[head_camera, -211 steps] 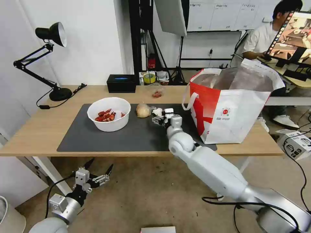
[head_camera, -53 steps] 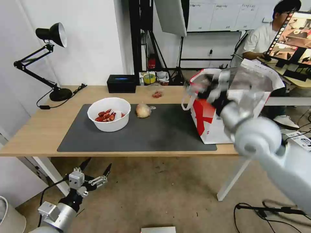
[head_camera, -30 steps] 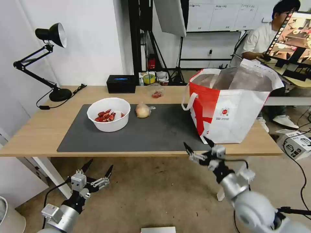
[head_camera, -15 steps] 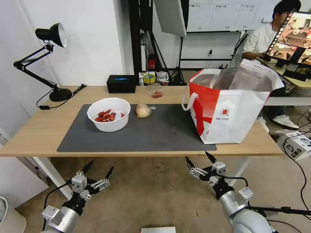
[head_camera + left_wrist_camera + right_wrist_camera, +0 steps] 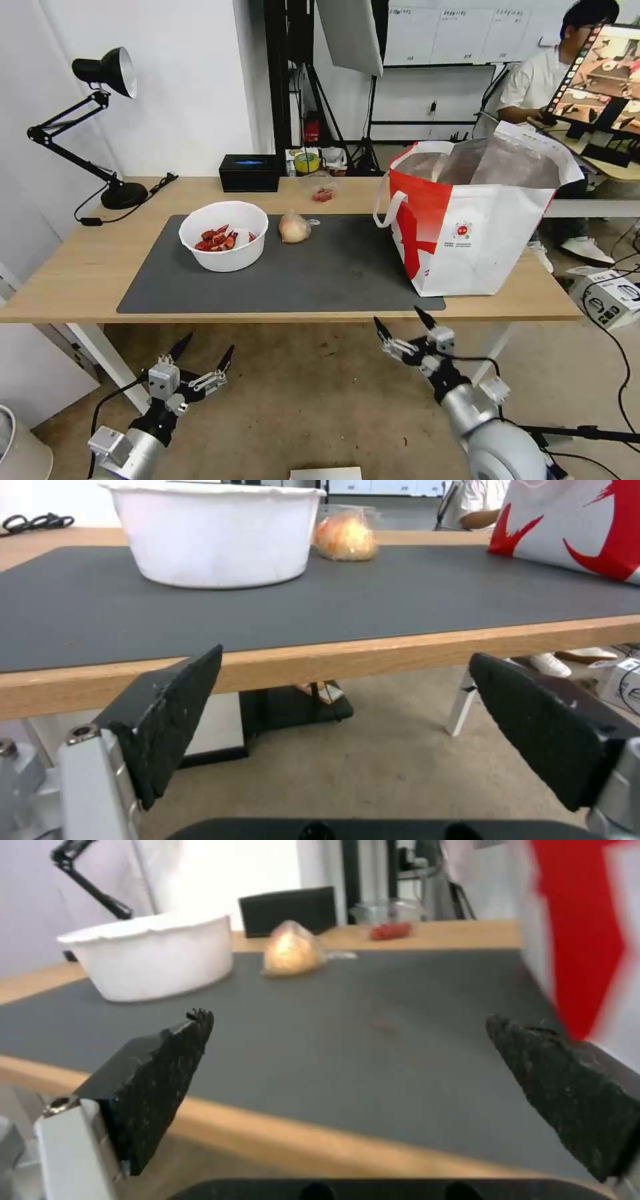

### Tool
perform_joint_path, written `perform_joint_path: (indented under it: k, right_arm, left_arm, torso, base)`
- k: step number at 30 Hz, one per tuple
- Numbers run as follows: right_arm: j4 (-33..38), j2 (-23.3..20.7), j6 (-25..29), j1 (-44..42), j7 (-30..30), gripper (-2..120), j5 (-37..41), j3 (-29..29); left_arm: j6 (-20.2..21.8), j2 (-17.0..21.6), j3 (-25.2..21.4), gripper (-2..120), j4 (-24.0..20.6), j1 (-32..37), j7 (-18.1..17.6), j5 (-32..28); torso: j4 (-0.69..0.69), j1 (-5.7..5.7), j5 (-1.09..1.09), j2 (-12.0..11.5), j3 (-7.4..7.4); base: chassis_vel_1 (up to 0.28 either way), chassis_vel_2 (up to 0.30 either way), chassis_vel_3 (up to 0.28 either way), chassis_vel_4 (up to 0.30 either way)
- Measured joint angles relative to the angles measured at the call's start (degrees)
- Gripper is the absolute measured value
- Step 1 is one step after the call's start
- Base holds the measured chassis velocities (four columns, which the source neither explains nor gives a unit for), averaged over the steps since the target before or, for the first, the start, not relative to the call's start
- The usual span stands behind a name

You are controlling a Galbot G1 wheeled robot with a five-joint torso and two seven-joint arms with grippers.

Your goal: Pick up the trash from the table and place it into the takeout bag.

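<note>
In front of the table (image 5: 80,280), right gripper (image 5: 403,323) and left gripper (image 5: 203,347), fingers apart.

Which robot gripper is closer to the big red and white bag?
The right one. The right gripper hangs open just in front of the table edge, near the takeout bag. The left gripper, also open, is lower and far off in front of the other end.

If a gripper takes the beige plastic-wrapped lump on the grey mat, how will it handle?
The beige plastic-wrapped lump is rounded, so a nudge may roll it across the dark grey mat. Its glossy film looks slippery, and the loose twisted tail suggests the wrap could slide or crumple. It seems small and probably light.
</note>
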Motion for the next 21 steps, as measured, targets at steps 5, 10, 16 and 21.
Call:
perform_joint_path:
  k: [5,10,16,21]
  right_arm:
    - [-2.42,1.11,-4.65,15.0,1.89,100,3.19,-9.43]
    - [-6.83,2.92,-8.21,26.74,4.29,100,7.22,-16.96]
    - [-12.89,4.81,-12.83,38.0,3.38,100,12.4,-22.42]
    - [-23.24,9.53,-15.38,49.01,-0.31,100,17.35,-27.61]
  left_arm:
    - [-0.03,0.54,-0.4,100,-0.3,0.07,-0.03,-0.29]
    - [0.17,-0.04,-1.39,100,-0.79,0.13,-0.19,-0.66]
    - [0.3,-0.17,-2.28,100,-0.94,0.81,-0.23,-0.82]
    - [0.46,0.08,-2.59,100,-0.68,1.05,0.37,-0.96]
  torso:
    - [0.01,0.0,-0.01,0.0,0.0]
    - [0.01,0.0,0.0,0.0,0.0]
    - [-0.01,0.0,-0.02,0.0,0.0]
    - [0.0,0.0,-0.01,0.0,0.0]
  base:
    - [0.0,0.0,0.0,0.0]
    - [0.0,0.0,0.0,0.0]
    - [0.0,0.0,0.0,0.0]
    - [0.0,0.0,0.0,0.0]
